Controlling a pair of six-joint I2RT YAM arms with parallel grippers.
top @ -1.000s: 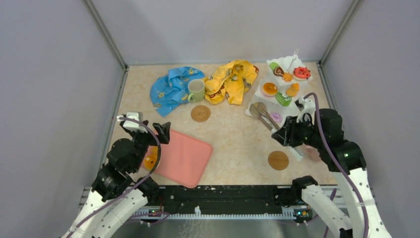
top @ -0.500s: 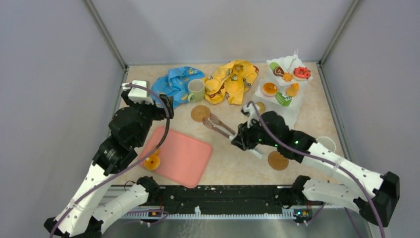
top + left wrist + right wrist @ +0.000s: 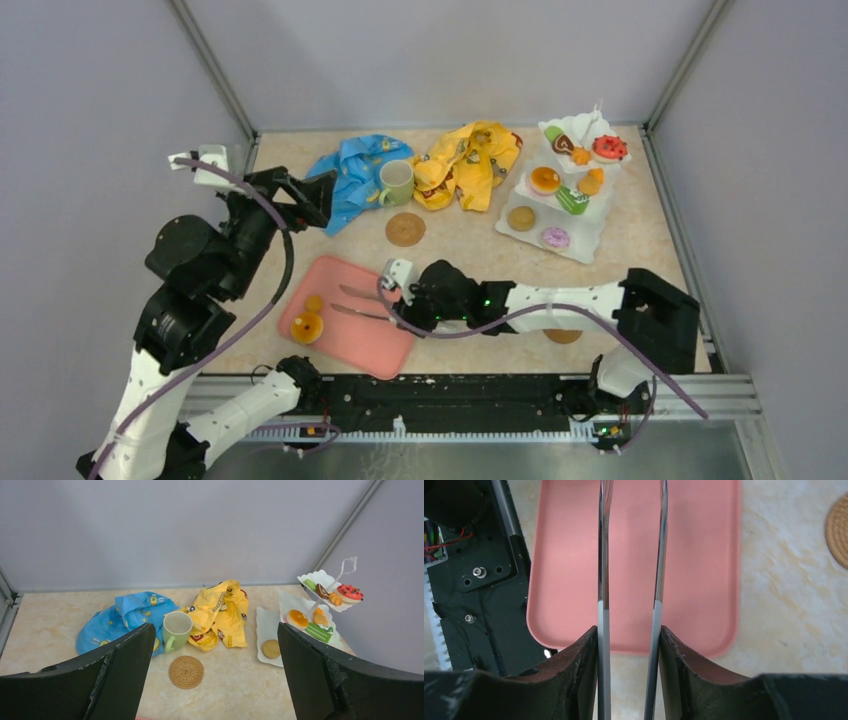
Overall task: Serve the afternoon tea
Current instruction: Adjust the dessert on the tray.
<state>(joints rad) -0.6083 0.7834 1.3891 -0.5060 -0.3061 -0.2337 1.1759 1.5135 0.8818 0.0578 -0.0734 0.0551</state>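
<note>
My right gripper (image 3: 398,292) is shut on a pair of metal tongs (image 3: 352,312) and reaches left across the table. The tong arms (image 3: 603,555) are spread apart and empty over the pink tray (image 3: 378,338). An orange donut (image 3: 305,326) and a small orange pastry (image 3: 314,302) lie at the tray's left end, just left of the tong tips. My left gripper (image 3: 318,203) is open and empty, raised near the blue cloth. The white three-tier stand (image 3: 590,232) holds several pastries at the back right. The pale green mug (image 3: 396,182) stands behind a brown coaster (image 3: 405,229). The white mug is hidden.
Blue cloth (image 3: 350,170) and yellow cloth (image 3: 470,160) lie crumpled at the back on either side of the green mug. A second coaster (image 3: 563,337) is partly hidden under my right arm. My right forearm lies low across the front middle of the table.
My right arm swung left with the tongs from beside the stand to over the pink tray. My left arm rose and moved back toward the blue cloth.
</note>
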